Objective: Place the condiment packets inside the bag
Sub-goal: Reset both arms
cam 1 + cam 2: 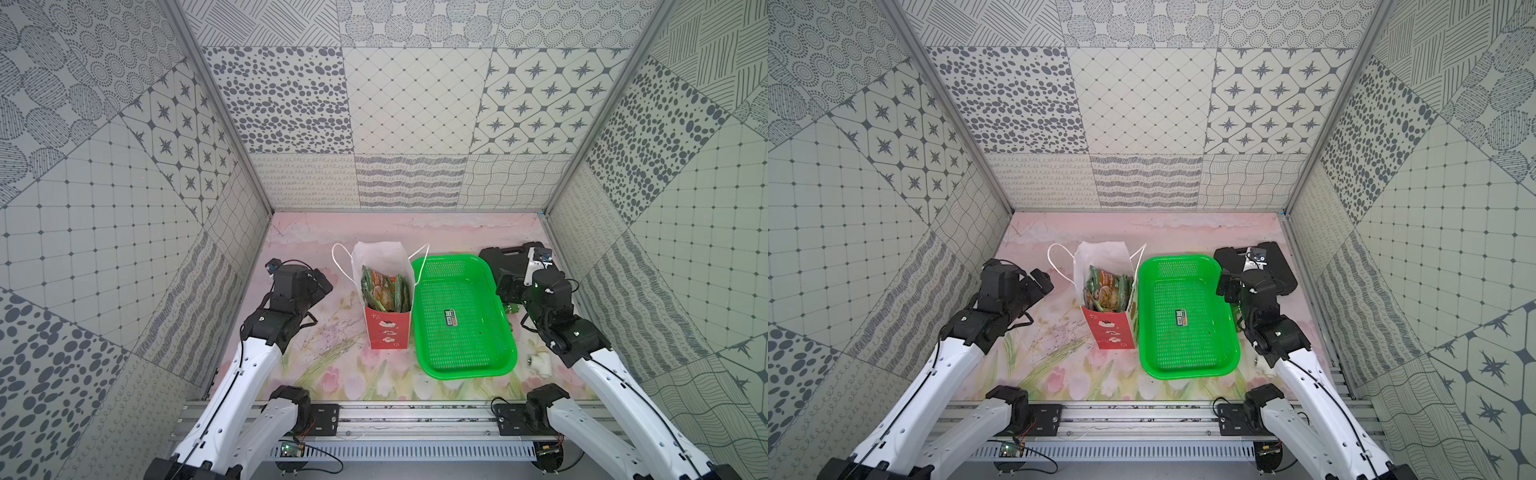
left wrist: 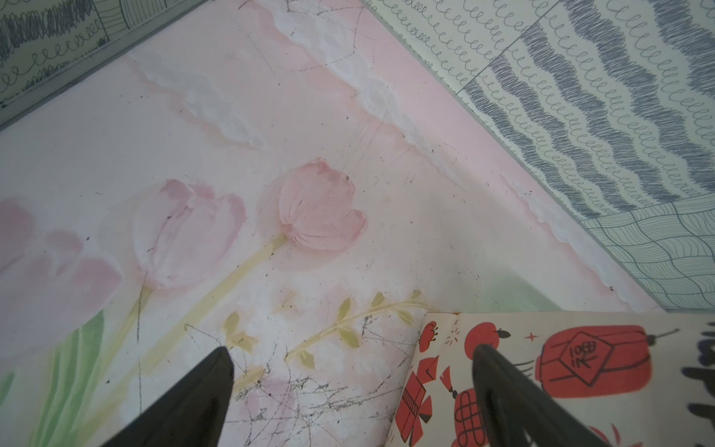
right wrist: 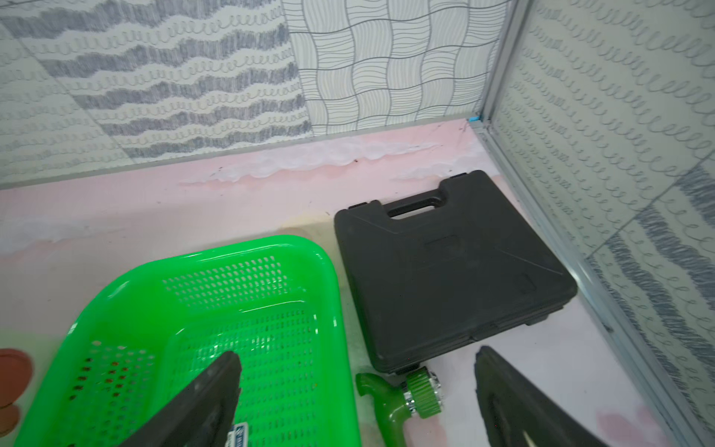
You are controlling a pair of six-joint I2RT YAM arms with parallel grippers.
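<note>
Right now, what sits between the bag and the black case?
The green basket, empty but for a small label; both top views show it.

Robot lab test booth, patterned wall panels [image 1: 407,104], aluminium mounting rail [image 1: 415,419], floral tabletop [image 1: 332,374]

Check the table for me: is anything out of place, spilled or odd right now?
The green basket is empty but for a small label, beside the bag, which stands upright holding the packets. The left end effector and right end effector are open and empty. Nothing looks spilled or damaged.
</note>
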